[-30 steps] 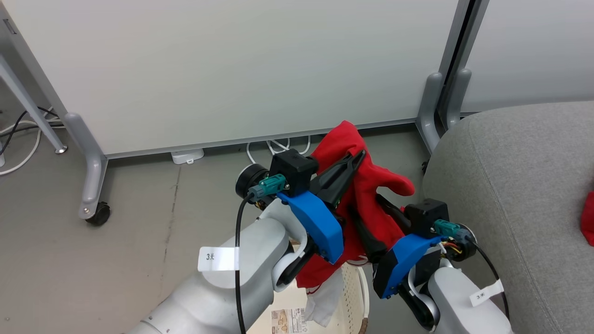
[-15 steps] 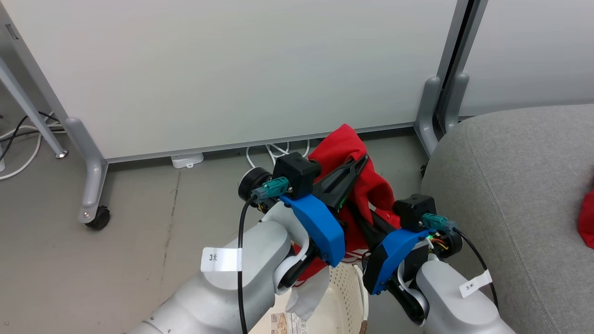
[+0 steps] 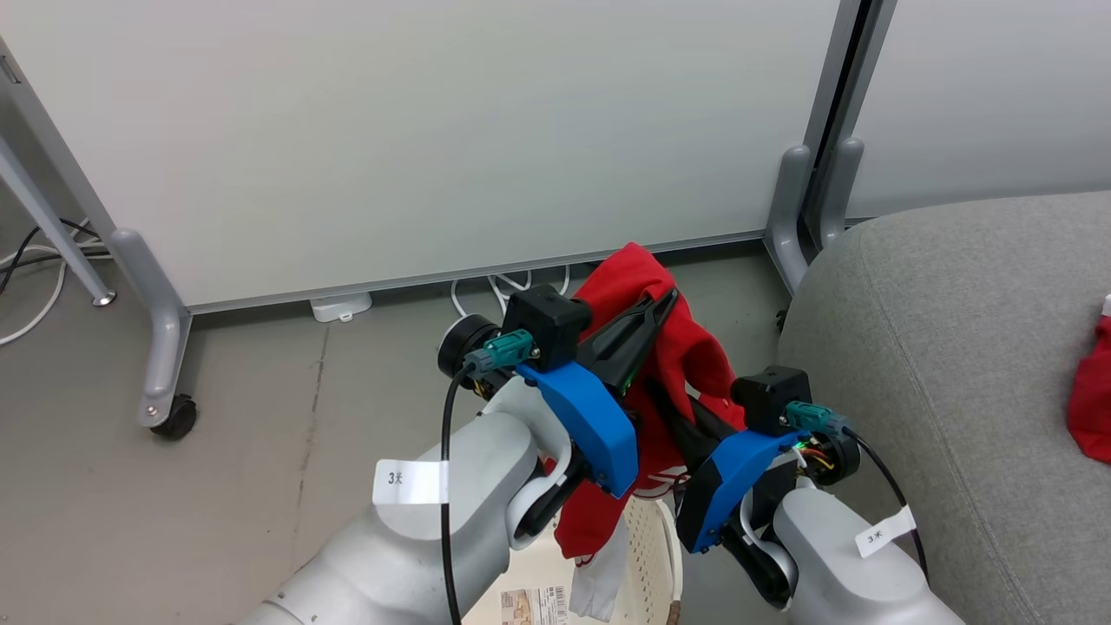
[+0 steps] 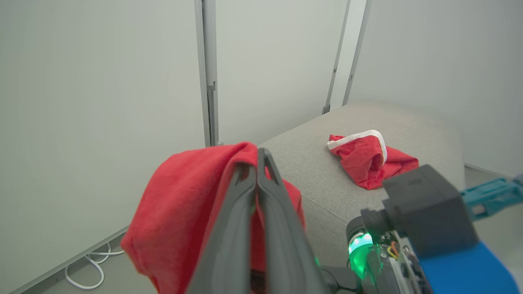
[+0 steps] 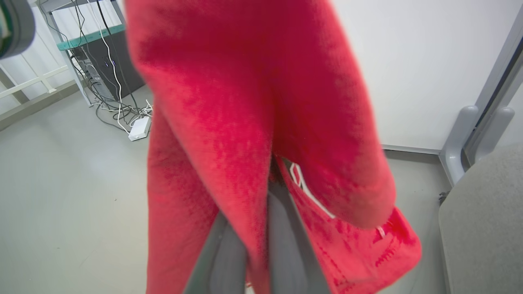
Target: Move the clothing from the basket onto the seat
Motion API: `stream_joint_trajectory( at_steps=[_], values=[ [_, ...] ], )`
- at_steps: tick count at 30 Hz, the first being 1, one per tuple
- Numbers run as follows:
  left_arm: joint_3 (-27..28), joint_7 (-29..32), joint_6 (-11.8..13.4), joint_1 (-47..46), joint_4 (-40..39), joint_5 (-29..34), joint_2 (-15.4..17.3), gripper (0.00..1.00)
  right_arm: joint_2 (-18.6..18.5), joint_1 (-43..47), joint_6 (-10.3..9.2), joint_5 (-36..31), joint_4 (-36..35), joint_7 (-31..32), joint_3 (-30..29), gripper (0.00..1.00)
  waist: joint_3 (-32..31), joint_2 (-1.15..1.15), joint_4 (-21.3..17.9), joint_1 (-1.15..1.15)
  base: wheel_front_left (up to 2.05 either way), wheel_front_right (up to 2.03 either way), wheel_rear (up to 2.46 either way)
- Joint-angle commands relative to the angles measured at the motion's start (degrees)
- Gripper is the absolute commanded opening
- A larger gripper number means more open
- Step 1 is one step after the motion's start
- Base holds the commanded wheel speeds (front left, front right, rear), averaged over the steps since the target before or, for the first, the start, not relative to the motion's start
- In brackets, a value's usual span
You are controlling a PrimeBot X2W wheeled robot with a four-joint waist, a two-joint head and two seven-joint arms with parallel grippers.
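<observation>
Far to the left of my left claw [image 3: 664,304] a partition [image 3: 434,130] stands on the floor [image 3: 217,451], its grey foot ending in a black castor [image 3: 178,418]. White cables [image 3: 486,291] lie at the foot of the partition, just beyond that claw.

My left claw is closed, its two fingers pressed together, with a fold of the red garment [image 3: 686,356] caught at the tips. In the left wrist view the cloth [image 4: 184,196] bulges up around and behind the fingers and hangs off to their left. The garment is held up in the air, between my two claws and above the basket [image 3: 653,534], which sits directly below my left claw. A white part of the garment dangles down into the basket, beside a paper label [image 3: 529,603] on its inside.

My right claw [image 3: 673,408] comes in just to the right of the left one and lower, fingers pointing up and to the left into the cloth. It is closed on the same garment: in the right wrist view the red fabric [image 5: 229,102] runs down between its two fingers and drapes over them, hiding the tips.

To the right of my right claw is the grey seat [image 3: 955,347], its rounded corner near that wrist. A second garment [image 3: 1089,399], red with a white band, lies crumpled on the seat, well apart from both claws.
</observation>
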Motion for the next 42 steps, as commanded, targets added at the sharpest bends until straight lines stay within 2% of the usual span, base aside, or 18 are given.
stream_joint_trajectory(
  at_steps=[1, 4, 5, 6, 7, 22, 27, 34, 42],
  values=[
    [0.38, -0.29, -0.04, -0.71, 0.19, -0.02, 0.00, 0.00, -0.05, -1.16, 0.01, 0.59, 0.34, -0.41, 0.36, 0.00, -0.03, 0.00, -0.08, 0.00, 0.00, 0.00, 0.00],
    [0.47, -0.29, -0.05, -0.72, 0.45, 0.07, 0.01, 0.00, -0.05, -1.45, 0.01, 0.77, 0.80, -0.64, 0.62, 0.00, -0.05, 0.00, -0.12, 0.00, 0.00, 0.00, 0.00],
    [0.57, -0.29, -0.05, -0.76, 0.61, 0.29, 0.01, 0.26, -0.05, -1.58, 0.01, 0.90, 0.96, -0.73, 0.69, 0.00, -0.06, 0.00, -0.13, 0.00, 0.00, 0.00, 0.00],
    [0.63, -0.29, -0.05, -0.74, 0.74, 0.49, 0.01, 0.85, -0.05, -1.62, 0.01, 0.94, 1.09, -0.82, 0.76, 0.00, -0.06, 0.00, -0.14, 0.00, 0.00, 0.00, 0.00],
    [0.68, -0.29, -0.05, -0.68, 0.85, 0.63, 0.01, 1.00, -0.05, -1.63, 0.01, 0.98, 1.23, -0.91, 0.85, 0.00, -0.07, 0.00, -0.16, 0.00, 0.00, 0.00, 0.00],
    [1.91, -0.29, -0.04, 0.87, 1.54, 1.73, 0.01, 1.00, -0.05, -2.22, 0.01, 1.53, 2.15, -1.33, 1.16, 0.00, -0.09, 0.00, -0.24, 0.00, 0.00, 0.00, 0.00],
    [4.43, -0.28, -0.05, 3.73, 1.00, 3.80, 0.37, 1.00, -0.05, -2.37, 0.01, 1.34, 2.17, -1.35, 0.79, 0.00, -0.03, 0.00, -0.27, 0.00, 0.00, 0.00, 0.00],
    [8.44, -0.28, -0.05, 9.91, -2.74, 6.99, 2.53, 1.00, -0.05, -1.86, 0.01, 0.49, 1.78, -1.40, -0.45, 0.00, 0.17, 0.00, -0.03, 0.00, 0.00, 0.00, 0.00],
    [17.10, -0.24, -0.04, 19.05, -11.18, 14.79, 6.21, 1.00, -0.05, -0.58, 0.01, -0.23, 0.70, -1.35, -1.57, 0.00, 0.40, 0.00, 0.18, 0.00, 0.00, 0.00, 0.00]
  ],
)
